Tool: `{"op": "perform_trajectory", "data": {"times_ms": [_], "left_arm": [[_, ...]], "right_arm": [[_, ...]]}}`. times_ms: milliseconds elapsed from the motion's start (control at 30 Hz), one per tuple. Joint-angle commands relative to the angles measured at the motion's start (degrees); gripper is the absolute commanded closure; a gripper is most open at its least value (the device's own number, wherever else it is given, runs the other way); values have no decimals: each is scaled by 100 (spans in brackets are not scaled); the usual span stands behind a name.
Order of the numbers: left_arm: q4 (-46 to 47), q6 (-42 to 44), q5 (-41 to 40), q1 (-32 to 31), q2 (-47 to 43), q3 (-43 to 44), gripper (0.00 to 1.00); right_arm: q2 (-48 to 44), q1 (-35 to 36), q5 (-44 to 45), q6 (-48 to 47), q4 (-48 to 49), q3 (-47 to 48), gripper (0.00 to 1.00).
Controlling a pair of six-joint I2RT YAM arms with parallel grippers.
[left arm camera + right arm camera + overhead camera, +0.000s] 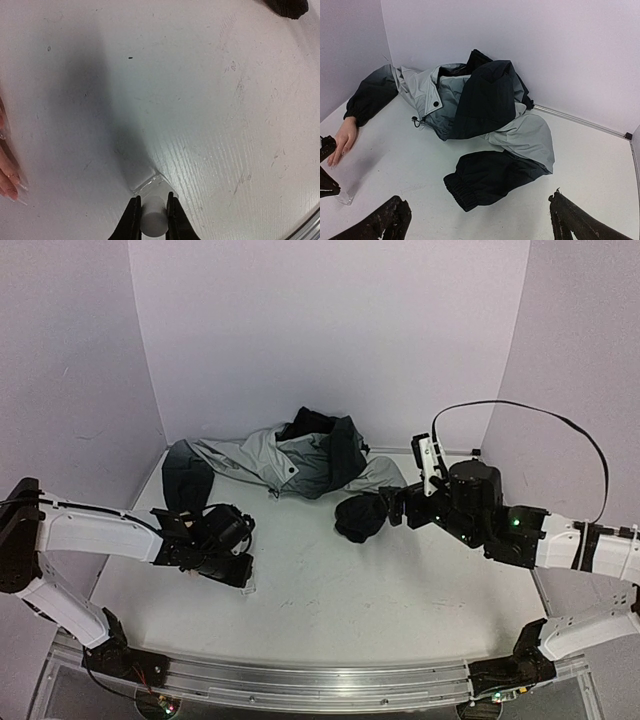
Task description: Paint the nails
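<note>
**Left fingers clamped on the bottle, right fingers wide apart**

We see the left fingers (pixel 132 220) drawn together on the white cap (pixel 153 220) of the small clear bottle (pixel 149 184). One finger presses on each side of the cap, and the glass body reaches down to the table (pixel 350 600). Nothing else touches these fingers.

The right fingers (pixel 382 222) stand far apart and hold nothing. They hang above the table, and the dark elastic cuff (pixel 470 187) of one sleeve lies on the table between and beyond them. We cannot tell whether they touch the cloth.

The nails (pixel 13 178) sit on the pale mannequin hand (pixel 342 139). This hand lies flat on the table at the left, coming out of the jacket's other dark sleeve. In the left wrist view only a few fingertips show at the left edge, near the bottle but apart from it. They are a pale pinkish skin colour.

By our count there is one bottle, one cap and one mannequin hand. There is one grey-black jacket (pixel 290 460), crumpled against the back wall with two sleeves spread out. There are two arms, each with two fingers. From above, the left arm hides the mannequin hand, so we cannot count all its fingers there.
</note>
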Motion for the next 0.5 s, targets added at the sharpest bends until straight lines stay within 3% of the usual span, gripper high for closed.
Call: {"op": "perform_trajectory", "data": {"times_ms": [0,33,167,300,400,467], "left_arm": [[346,-234,-389,-149,169,-60,96],[345,-249,-390,-150,174,-78,92],[345,-277,-403,-159,4,-166,58],[296,-127,-458,-155,-399,-135,31],[111,62,-486,-9,-850,36,18],[15,295,-232,511,-1291,137,11]], "right_arm": [[-187,-31,203,134,192,-78,2],[-197,-39,219,144,192,-89,2],[-217,-87,269,189,188,-119,2],[-270,-388,33,373,133,-125,2],[-334,-863,-380,593,-31,-103,2],[-406,-1232,-644,713,-200,-103,2]]}}
